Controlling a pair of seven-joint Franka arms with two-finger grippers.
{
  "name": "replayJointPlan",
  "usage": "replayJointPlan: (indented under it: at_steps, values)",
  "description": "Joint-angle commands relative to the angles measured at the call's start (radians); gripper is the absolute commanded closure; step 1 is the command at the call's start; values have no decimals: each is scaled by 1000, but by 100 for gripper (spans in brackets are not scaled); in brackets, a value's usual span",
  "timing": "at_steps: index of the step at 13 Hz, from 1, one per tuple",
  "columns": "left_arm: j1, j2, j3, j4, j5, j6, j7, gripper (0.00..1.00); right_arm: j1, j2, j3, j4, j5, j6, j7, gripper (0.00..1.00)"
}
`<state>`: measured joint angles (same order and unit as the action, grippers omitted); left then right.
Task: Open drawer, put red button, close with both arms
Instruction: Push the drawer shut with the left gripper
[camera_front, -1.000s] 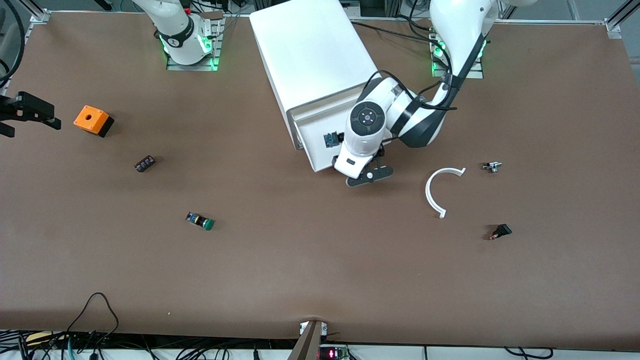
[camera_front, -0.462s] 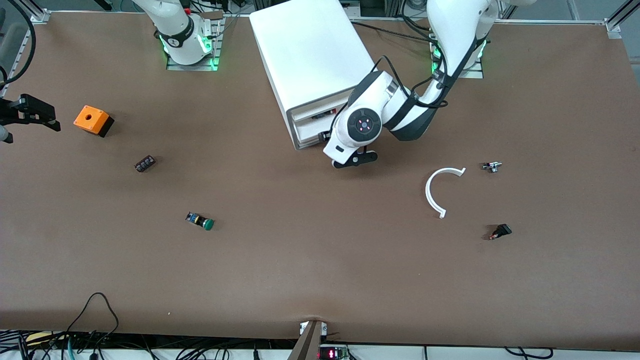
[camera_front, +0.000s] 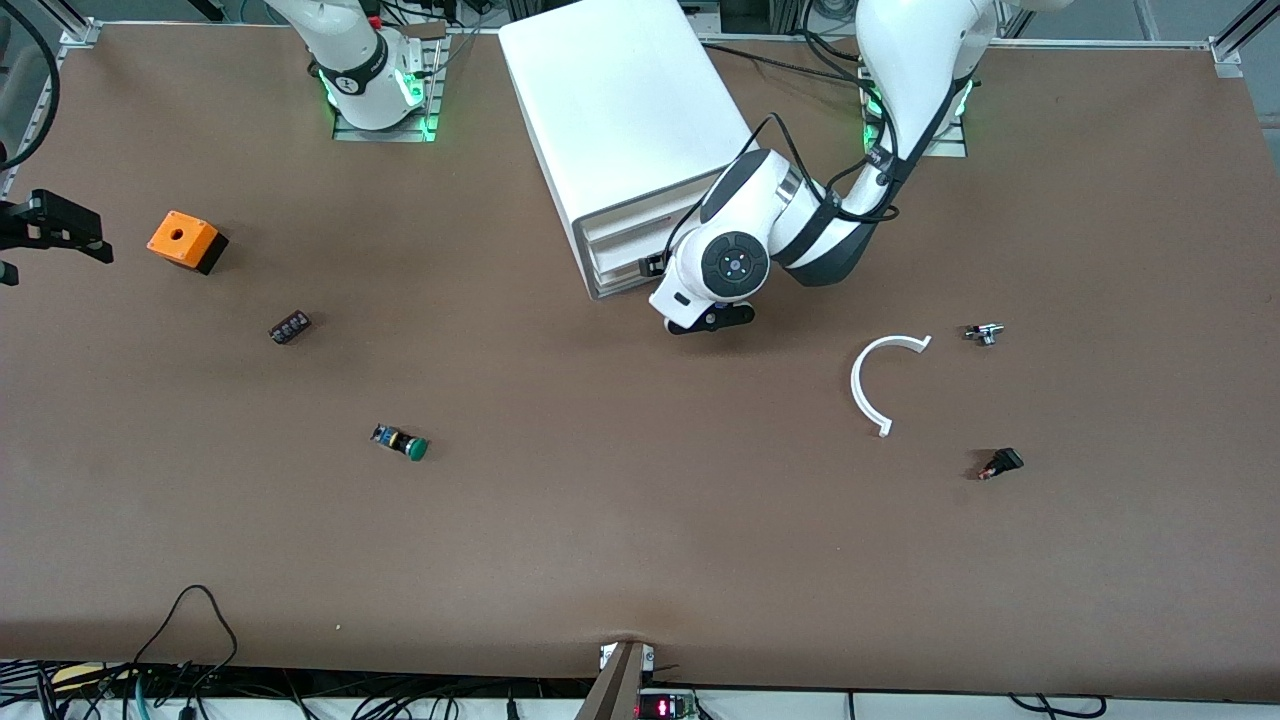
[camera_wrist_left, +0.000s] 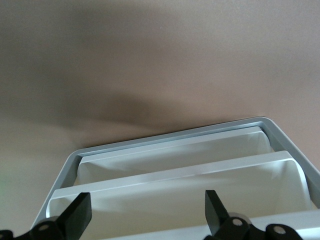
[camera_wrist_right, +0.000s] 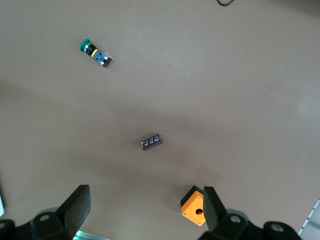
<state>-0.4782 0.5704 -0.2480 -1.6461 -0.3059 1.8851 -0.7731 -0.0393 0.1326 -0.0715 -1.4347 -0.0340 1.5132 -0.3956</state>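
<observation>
Facing the front camera, drawer (camera_front: 625, 240) flush in cabinet (camera_front: 620, 110).

On my brown table (camera_front: 620, 540) an orange box (camera_front: 184, 240) with a hole sits toward my right arm's end, a small dark block (camera_front: 289, 327) nearer the camera, then a green button (camera_front: 402, 443). Toward my left arm's end lie a white curved strip (camera_front: 872, 383), a small metal part (camera_front: 984, 333) and a black switch (camera_front: 1002, 463).

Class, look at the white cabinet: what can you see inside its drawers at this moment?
Nothing inside shows. The cabinet has its drawers pushed in, so only white fronts appear, with the open left gripper at them. The red button is not visible anywhere; the drawers hide their contents.
</observation>
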Motion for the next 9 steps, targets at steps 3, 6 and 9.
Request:
replayJointPlan:
  at_steps: [3,6,9]
  values:
    - [-2,-7,-10,-3,-35,-37,25,0,-13,-30,-8,-10,22,-22,-12,0]
    - [7,-14,-8,9,-21,-47,26,0,-13,-33,-8,-12,22,-25,-11,0]
    - [29,-38,9,95,83,-50,21,0,-11,-31,-4,-15,22,-33,-12,0]
